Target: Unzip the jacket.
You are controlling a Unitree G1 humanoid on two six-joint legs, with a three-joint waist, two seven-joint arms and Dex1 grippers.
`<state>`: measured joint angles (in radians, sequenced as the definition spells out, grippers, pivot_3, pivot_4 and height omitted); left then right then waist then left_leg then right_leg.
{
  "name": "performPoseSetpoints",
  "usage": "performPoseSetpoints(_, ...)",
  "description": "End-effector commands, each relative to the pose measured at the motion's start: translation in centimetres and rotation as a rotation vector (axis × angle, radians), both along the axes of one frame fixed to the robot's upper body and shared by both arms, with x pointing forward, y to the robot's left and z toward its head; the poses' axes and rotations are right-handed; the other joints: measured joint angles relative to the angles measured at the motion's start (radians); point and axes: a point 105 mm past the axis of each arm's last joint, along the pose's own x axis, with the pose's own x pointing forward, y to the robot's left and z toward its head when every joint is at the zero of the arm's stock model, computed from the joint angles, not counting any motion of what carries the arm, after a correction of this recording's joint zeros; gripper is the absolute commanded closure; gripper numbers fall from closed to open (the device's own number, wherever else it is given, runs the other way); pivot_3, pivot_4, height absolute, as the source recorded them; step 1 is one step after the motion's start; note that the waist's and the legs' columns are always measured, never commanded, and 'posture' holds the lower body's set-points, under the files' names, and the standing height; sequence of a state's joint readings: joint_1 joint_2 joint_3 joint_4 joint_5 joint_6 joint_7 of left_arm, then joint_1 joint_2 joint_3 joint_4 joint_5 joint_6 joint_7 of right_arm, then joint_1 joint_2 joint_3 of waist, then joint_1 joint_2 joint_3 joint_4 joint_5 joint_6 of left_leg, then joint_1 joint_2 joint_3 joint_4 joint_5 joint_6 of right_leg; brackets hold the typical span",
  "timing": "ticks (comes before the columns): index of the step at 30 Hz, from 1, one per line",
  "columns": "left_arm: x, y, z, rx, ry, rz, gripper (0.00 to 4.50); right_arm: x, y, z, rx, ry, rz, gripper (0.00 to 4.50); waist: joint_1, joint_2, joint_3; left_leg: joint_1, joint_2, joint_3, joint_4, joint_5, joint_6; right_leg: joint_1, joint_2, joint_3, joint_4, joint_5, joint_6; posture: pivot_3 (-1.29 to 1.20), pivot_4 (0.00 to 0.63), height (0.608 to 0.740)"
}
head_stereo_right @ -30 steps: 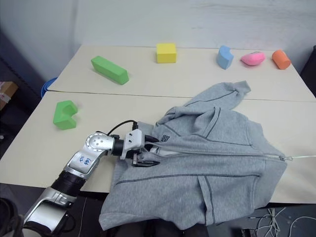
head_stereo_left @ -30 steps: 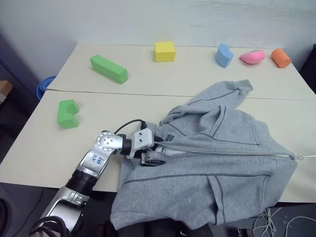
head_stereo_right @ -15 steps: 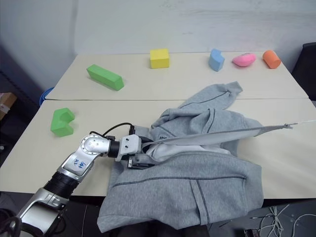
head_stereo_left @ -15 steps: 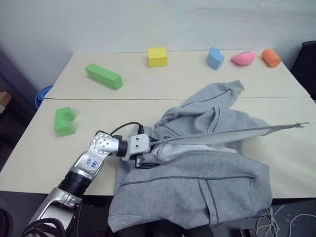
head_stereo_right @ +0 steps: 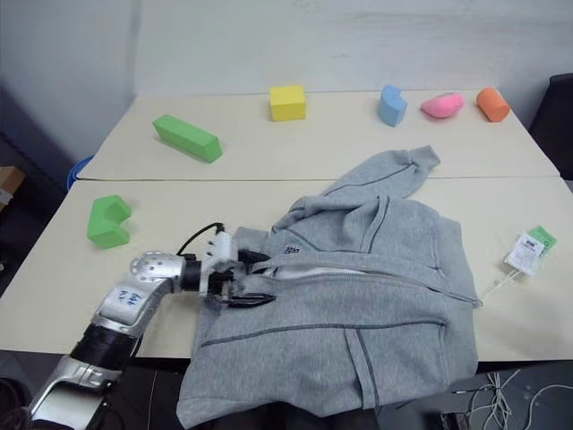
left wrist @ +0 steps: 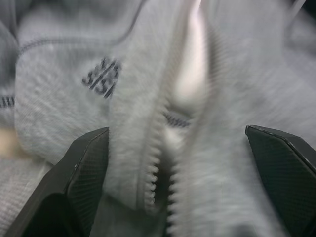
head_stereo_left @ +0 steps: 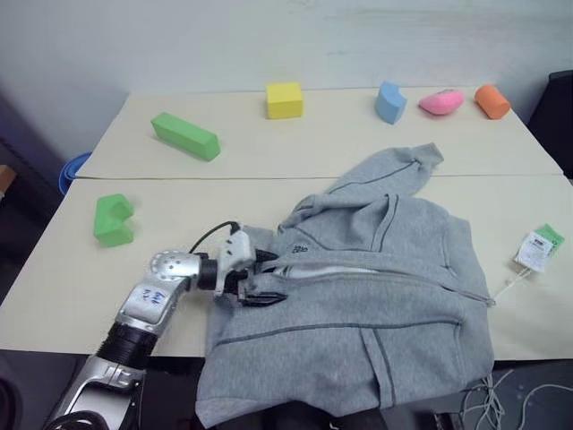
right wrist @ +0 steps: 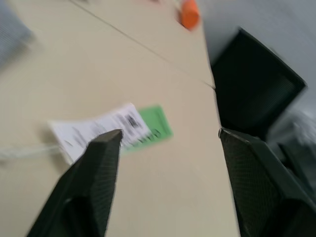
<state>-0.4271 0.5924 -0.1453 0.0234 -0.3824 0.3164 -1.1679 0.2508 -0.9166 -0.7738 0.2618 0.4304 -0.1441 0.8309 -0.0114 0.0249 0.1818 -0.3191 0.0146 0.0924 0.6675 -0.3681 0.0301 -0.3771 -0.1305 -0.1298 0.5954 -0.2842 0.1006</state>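
Observation:
The light grey jacket (head_stereo_left: 376,313) lies spread on the front of the table (head_stereo_left: 63,269), collar toward my left arm. Its zipper (head_stereo_left: 403,279) runs from the collar to the right hem, and the teeth (left wrist: 153,173) are parted near the collar, showing white lining. My left gripper (head_stereo_left: 264,278) is open, its fingers either side of the collar end of the zipper; the small dark logo (left wrist: 101,78) is just past them. A white and green hang tag (head_stereo_left: 535,249) lies on the table right of the jacket on a thin string. My right gripper (right wrist: 168,163) is open above that tag (right wrist: 113,128), holding nothing.
Foam blocks lie on the far half of the table: a long green one (head_stereo_left: 185,136), yellow (head_stereo_left: 284,99), blue (head_stereo_left: 389,101), pink (head_stereo_left: 442,102), orange (head_stereo_left: 491,101). A notched green block (head_stereo_left: 113,219) sits left. A black chair (right wrist: 256,98) stands past the right edge.
The zipper line, stretched taut to the right half a second ago, has dropped; the tag now lies on the table. My right gripper has opened. The jacket front has settled flatter.

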Motion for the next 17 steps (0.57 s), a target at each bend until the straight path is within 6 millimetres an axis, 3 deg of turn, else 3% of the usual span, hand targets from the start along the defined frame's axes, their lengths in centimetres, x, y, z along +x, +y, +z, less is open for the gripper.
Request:
performPoseSetpoints(1, -0.6, 3.1, 1.9, 0.017, -0.029, -0.013, 0.0, -0.6, 5.5, 2.7, 0.06, -0.042, 0.309, 0.8, 0.0, -0.003, 0.002, 0.0, 0.0, 0.0, 0.0, 0.0, 0.0, 0.0, 0.0, 0.0, 0.0, 0.0, 0.0, 0.0, 0.15, 0.74)
performPoseSetpoints(3, -0.4, 4.8, 2.1, 0.007, -0.081, 0.026, 0.0, -0.5, 9.0, 2.6, 0.076, -0.026, 0.466, 0.8, 0.002, -0.004, 0.002, 0.0, 0.0, 0.0, 0.0, -0.001, 0.0, 0.0, 0.0, 0.0, -0.001, 0.0, 0.0, 0.0, 0.15, 0.74)
performPoseSetpoints(6, -1.0, 7.2, 1.3, 0.039, -0.111, 0.07, 0.0, -0.5, 14.0, 0.6, 0.088, 0.054, 0.631, 0.8, 0.009, -0.005, 0.003, 0.0, 0.0, 0.0, 0.0, -0.003, 0.0, -0.001, -0.001, 0.0, -0.002, 0.0, 0.0, 0.0, 0.15, 0.74)
performPoseSetpoints(8, -1.6, 8.5, 0.4, 0.079, -0.111, 0.102, 0.0, -1.6, 16.6, -0.7, 0.141, 0.12, 0.774, 0.43, 0.014, -0.005, 0.003, -0.003, 0.0, 0.0, 0.0, -0.004, -0.001, -0.005, -0.001, 0.0, -0.002, 0.0, -0.001, 0.0, 0.15, 0.74)
performPoseSetpoints(10, -2.2, 9.4, -0.2, 0.095, -0.111, 0.125, 0.0, -2.0, 17.8, -1.6, 0.142, 0.146, 0.831, 0.03, 0.026, -0.007, 0.003, -0.011, 0.0, -0.001, 0.001, -0.004, 0.0, -0.013, -0.001, -0.002, 0.003, 0.0, -0.001, 0.0, 0.15, 0.74)
performPoseSetpoints(12, -2.9, 10.2, -0.7, 0.108, -0.121, 0.168, 0.0, -2.3, 18.5, -2.8, 0.101, 0.166, 0.887, 0.03, 0.033, -0.007, 0.003, -0.021, 0.0, 0.0, 0.009, -0.005, 0.001, -0.02, -0.001, -0.003, 0.007, 0.0, -0.001, 0.0, 0.15, 0.74)
performPoseSetpoints(17, -3.8, 10.6, -1.0, 0.1, -0.15, 0.258, 0.0, -1.6, 18.1, -3.2, 0.063, 0.107, 0.895, 0.03, 0.036, -0.01, 0.005, -0.021, -0.003, 0.001, 0.017, -0.01, 0.009, -0.015, -0.002, -0.003, 0.005, 0.002, 0.003, 0.0, 0.15, 0.74)
